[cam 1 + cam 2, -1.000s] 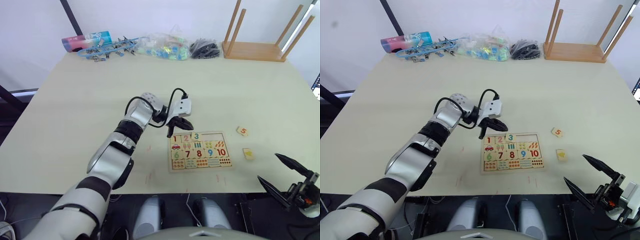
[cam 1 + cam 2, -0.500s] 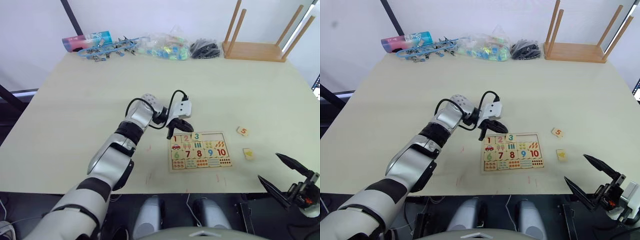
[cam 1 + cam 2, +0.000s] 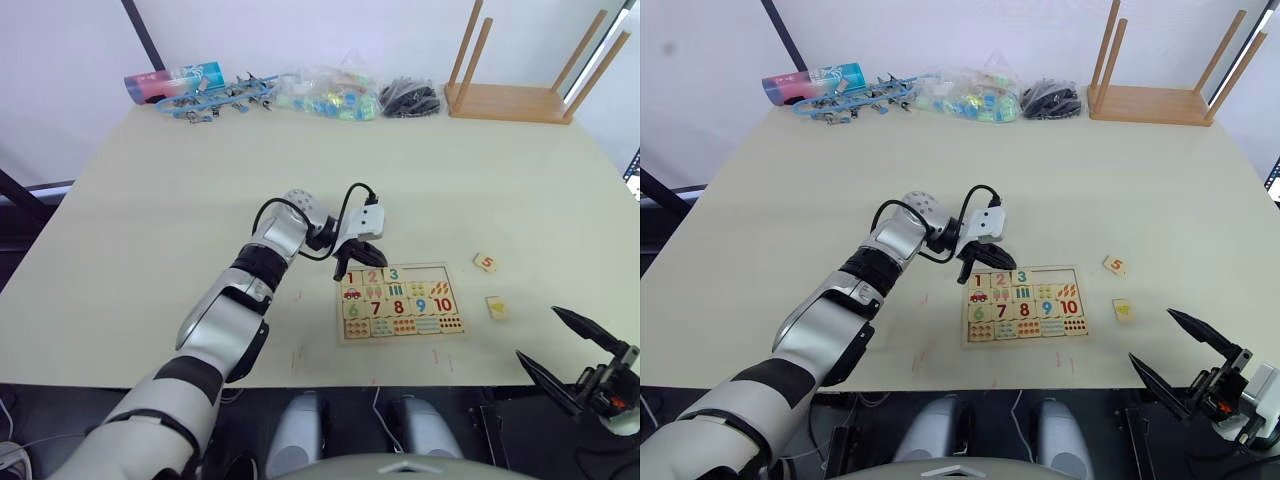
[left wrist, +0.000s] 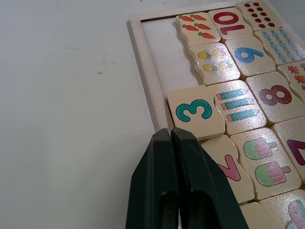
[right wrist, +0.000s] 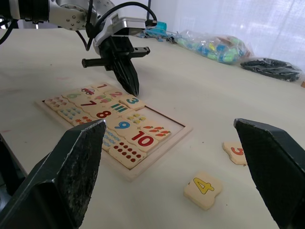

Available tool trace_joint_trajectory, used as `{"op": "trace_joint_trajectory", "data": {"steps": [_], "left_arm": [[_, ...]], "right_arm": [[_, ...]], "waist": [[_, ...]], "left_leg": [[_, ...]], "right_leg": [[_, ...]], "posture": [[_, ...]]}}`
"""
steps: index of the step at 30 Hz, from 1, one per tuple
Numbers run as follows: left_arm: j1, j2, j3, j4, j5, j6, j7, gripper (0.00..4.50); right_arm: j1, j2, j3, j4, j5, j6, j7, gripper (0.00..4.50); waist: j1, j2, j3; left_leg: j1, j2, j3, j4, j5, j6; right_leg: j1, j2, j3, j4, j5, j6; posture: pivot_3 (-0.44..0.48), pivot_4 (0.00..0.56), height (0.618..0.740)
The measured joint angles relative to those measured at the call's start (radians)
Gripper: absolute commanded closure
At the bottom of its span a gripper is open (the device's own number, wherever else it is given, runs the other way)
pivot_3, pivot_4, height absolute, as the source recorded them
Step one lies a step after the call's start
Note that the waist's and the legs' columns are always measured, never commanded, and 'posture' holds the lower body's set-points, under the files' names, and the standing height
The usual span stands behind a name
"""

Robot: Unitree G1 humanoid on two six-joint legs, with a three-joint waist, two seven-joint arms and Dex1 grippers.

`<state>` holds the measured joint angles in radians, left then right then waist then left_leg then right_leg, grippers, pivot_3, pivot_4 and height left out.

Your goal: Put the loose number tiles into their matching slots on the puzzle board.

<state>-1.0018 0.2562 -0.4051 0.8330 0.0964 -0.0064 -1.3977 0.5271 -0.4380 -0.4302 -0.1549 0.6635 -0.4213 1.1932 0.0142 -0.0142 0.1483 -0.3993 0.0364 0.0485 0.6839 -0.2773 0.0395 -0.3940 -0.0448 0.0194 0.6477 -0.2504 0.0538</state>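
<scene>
The puzzle board lies on the table toward its front edge, right of centre. Tiles 1, 2 and 3 sit in its top row; tile 3 rests slightly askew against the frame. The two slots beside it are bare. My left gripper is shut on nothing, its tips at the frame's far edge next to tiles 2 and 3. Loose tile 5 and loose tile 4 lie on the table right of the board. My right gripper hangs open off the table's front right edge.
A wooden stand with tall dowels occupies the back right corner. Along the back edge lie a printed tube, blue clips, a bag of coloured pieces and a black bundle.
My left gripper has edged very slightly along the board's far edge. The tiles and the right gripper are where they were.
</scene>
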Motion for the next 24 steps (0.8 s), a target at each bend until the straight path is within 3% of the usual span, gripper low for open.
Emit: {"op": "trace_joint_trajectory", "data": {"steps": [16, 24], "left_arm": [[0.008, 0.004, 0.005, -0.02, -0.002, -0.001, -0.001, 4.41], [0.067, 0.039, 0.118, -0.126, -0.102, 0.083, 0.02, 4.41]], "right_arm": [[0.006, 0.0, 0.0, 0.001, 0.002, -0.001, 0.004, 0.0], [-0.004, 0.0, 0.0, 0.021, 0.0, -0.001, 0.005, 0.0]], "waist": [[0.0, 0.0, 0.0], [-0.001, 0.0, 0.0]], "left_leg": [[0.0, 0.0, 0.0, 0.0, 0.0, 0.0], [0.0, 0.001, 0.0, 0.0, 0.0, 0.0]], "right_leg": [[0.0, 0.0, 0.0, 0.0, 0.0, 0.0], [0.0, 0.0, 0.0, 0.0, 0.0, 0.0]], "posture": [[0.0, 0.15, 0.737], [0.0, 0.15, 0.737]]}}
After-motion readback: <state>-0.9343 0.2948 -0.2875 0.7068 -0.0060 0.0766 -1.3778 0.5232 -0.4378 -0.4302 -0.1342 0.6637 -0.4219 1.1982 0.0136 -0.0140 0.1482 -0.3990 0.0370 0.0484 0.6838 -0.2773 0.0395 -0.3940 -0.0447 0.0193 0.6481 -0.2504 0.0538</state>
